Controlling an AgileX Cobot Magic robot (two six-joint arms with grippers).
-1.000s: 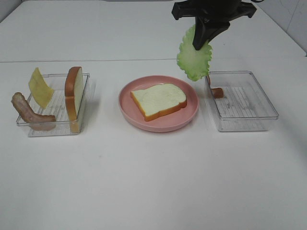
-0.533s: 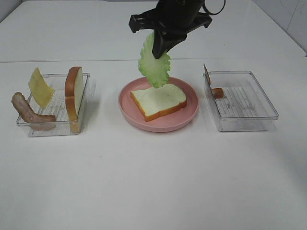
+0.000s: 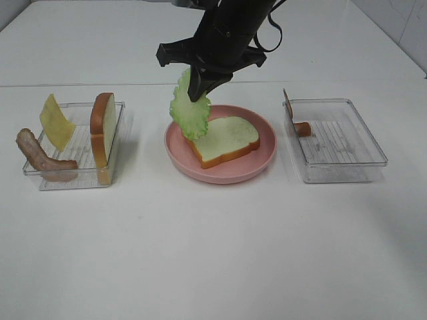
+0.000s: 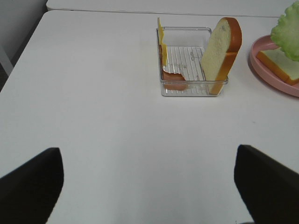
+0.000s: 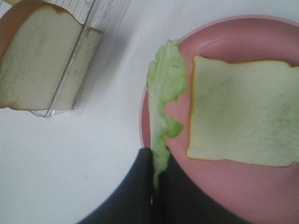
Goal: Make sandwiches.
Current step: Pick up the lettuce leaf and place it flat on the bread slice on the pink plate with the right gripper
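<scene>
One white bread slice (image 3: 221, 139) with an orange-brown crust is laid flat on the pink plate (image 3: 230, 175). A ruffled green lettuce leaf (image 3: 189, 112) is held hanging by its top edge in the right gripper (image 3: 197, 93), over the plate's left rim and just beside the slice's left corner; contact cannot be told. In the left tray (image 3: 73, 181) a second bread slice (image 3: 102, 133) is stood on edge, a yellow cheese slice (image 3: 56, 121) is leaned upright, and a brown bacon strip (image 3: 41, 159) is draped over the front corner. Another bacon piece (image 3: 301, 128) is seen in the right tray (image 3: 347, 170).

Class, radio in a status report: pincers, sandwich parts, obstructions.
Right pincer shut on lettuce leaf, above rim of pink plate, beside bread slice. Left pincer open, empty. Nothing blocks the bread.
</scene>
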